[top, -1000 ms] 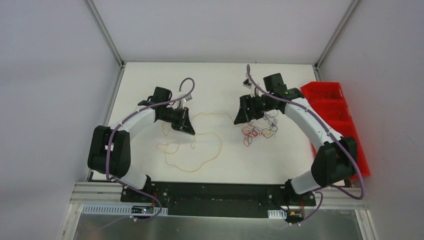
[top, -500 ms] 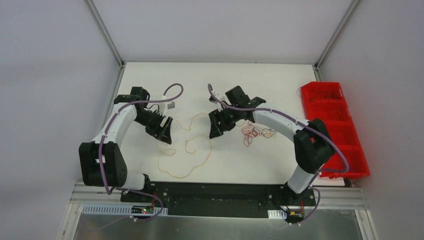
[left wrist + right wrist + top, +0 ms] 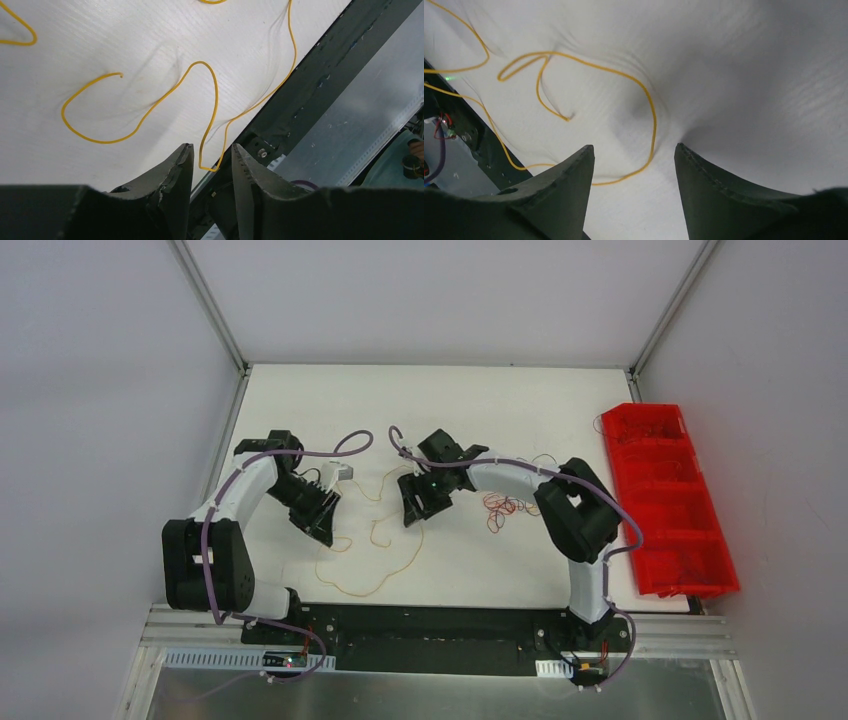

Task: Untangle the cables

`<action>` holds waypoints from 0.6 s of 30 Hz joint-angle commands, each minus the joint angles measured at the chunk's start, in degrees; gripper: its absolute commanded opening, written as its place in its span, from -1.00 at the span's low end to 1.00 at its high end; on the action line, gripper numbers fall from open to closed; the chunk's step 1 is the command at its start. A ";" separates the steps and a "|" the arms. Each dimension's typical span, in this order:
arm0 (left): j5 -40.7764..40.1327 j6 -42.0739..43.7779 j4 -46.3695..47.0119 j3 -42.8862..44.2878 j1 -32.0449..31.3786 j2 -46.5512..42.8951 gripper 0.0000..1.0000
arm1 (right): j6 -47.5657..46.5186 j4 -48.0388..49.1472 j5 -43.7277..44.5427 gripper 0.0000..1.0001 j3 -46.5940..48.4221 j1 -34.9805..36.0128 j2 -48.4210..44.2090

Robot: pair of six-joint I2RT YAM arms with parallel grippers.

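The left end effector [image 3: 212, 150] and right end effector [image 3: 634, 150] are both hovering released, grasping nothing, over the loose yellow cable [image 3: 217, 100] sprawling on the worktop [image 3: 500, 410], well apart from the red bin [image 3: 628, 502]. The red-and-dark tangle [image 3: 505, 505] is lying nearer that bin.

One thin orange-yellow cable [image 3: 216, 95] lies slack on the white tabletop [image 3: 560, 400], left of centre toward the near edge. It meanders in several open loops and curves, with one free end visible. The remaining cables form a small tangle [image 3: 505, 508] of red, dark and yellow strands right of centre, apart from the loose cable.
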 commanded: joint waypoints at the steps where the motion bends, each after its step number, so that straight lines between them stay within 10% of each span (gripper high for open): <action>1: 2.23 1.68 -0.45 -1.03 0.03 0.23 -0.38 | 1.59 1.69 3.20 0.24 6.66 0.35 3.97; 12: 9.99 -0.70 0.88 1.33 0.03 -0.61 -1.00 | -1.50 -1.39 -12.30 -0.23 2.97 0.07 5.38; 15: 13.99 -2.94 0.86 3.26 -0.20 -2.01 -1.00 | -4.81 -4.67 -13.85 -0.93 3.48 -0.26 5.17; 18: 18.09 -4.29 1.01 5.60 -3.13 -4.24 -1.00 | -5.16 -6.97 -17.25 -1.00 3.43 -3.25 2.10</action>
